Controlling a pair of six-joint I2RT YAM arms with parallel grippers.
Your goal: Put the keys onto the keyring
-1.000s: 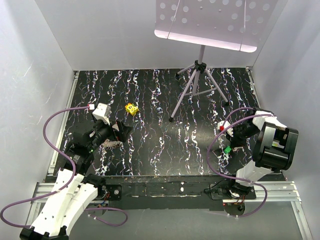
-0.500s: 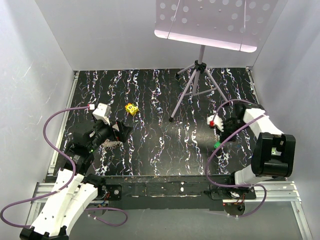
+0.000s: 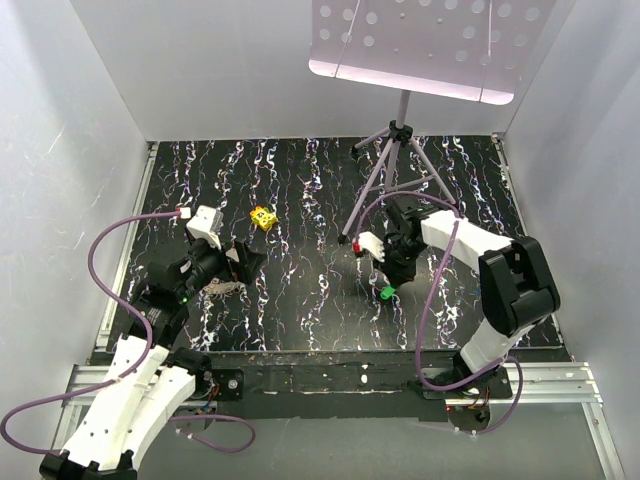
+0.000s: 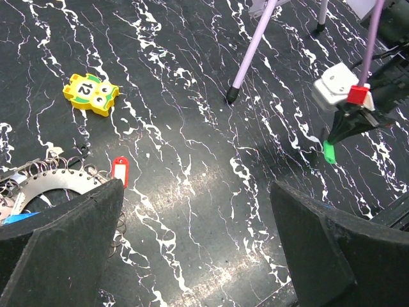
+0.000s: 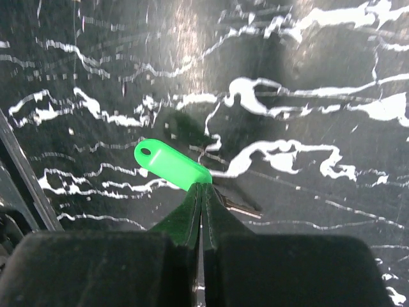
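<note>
- Top view: R claw (image 3: 384,286) is near mid table (image 3: 300,180), just in front of the tripod stand (image 3: 400,170), tips down w/ green key (image 3: 385,294) at them. L claw (image 3: 243,262) is at left, keyring (image 3: 222,288) lying just beside it. Yellow block (image 3: 263,217) is behind, apart.
- L wrist view: L claw (image 4: 197,192) is spread wide, nothing btwn its fingers. Keyring (image 4: 56,181) lies flat by the left finger, red key (image 4: 119,170) at its edge. Yellow block (image 4: 91,94) is further off. R claw (image 4: 333,139) is at far right, green key (image 4: 328,151) hanging below it.
- R wrist view: R claw (image 5: 200,190) is closed tight, pinching one end of the green key (image 5: 169,163); a metal bit pokes out right. Can't tell if the key touches the table (image 5: 307,77).
</note>
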